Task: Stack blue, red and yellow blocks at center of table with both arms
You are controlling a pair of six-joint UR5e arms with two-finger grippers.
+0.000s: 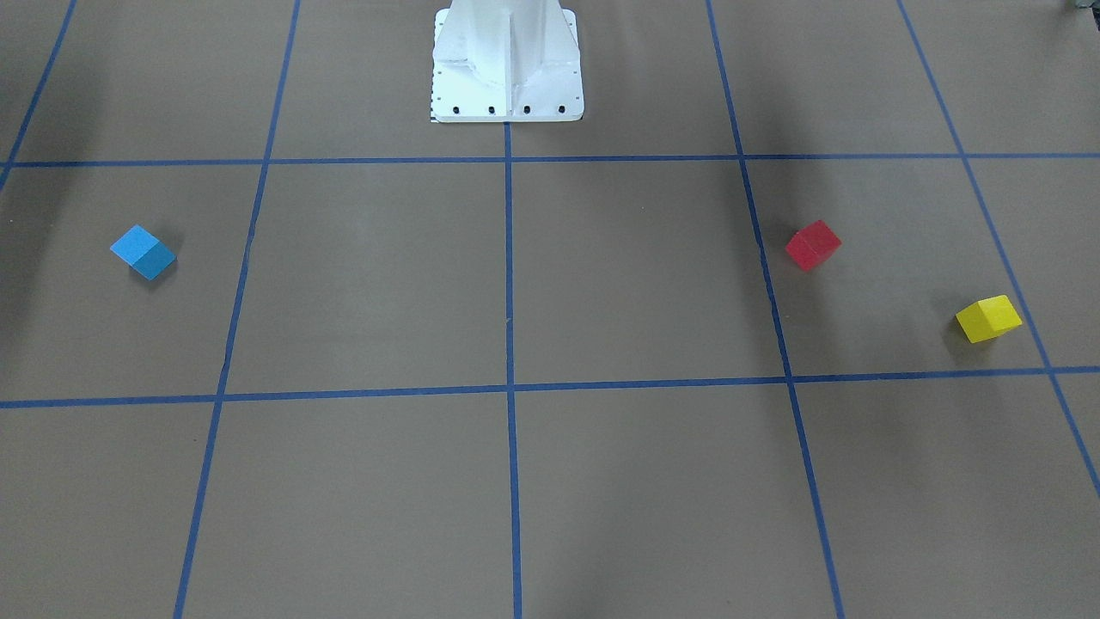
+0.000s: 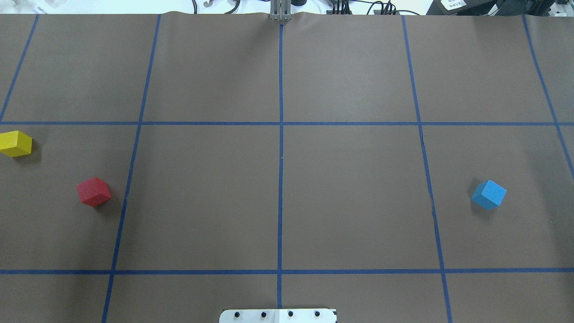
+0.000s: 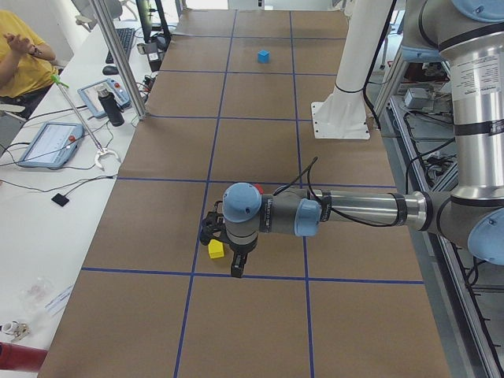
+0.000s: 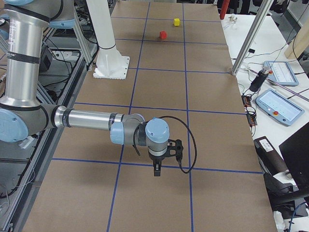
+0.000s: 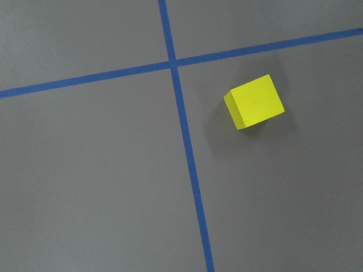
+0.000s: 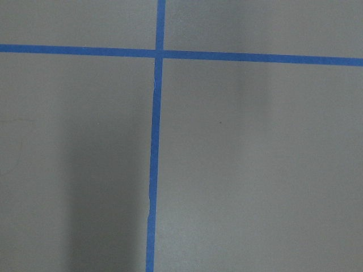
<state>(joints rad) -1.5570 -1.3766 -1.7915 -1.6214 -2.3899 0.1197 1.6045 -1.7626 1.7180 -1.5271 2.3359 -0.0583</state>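
Front-facing view: on the brown tabletop (image 1: 653,284), the blue block (image 1: 143,252) sits at nine o'clock, and the red block (image 1: 813,245) and yellow block (image 1: 988,318) sit near three o'clock, all apart. Overhead view: mirrored. Left side view: the left claw (image 3: 235,264) hangs just beside the yellow block; whether spread or pressed together, I cannot tell. Right side view: the right claw (image 4: 157,169) hangs over the tabletop, state equally unclear. Left wrist view: the yellow block lies at two o'clock.

We see a blue block (image 2: 489,194) far from the red block (image 2: 93,191) and yellow block (image 2: 15,143), all lying apart.
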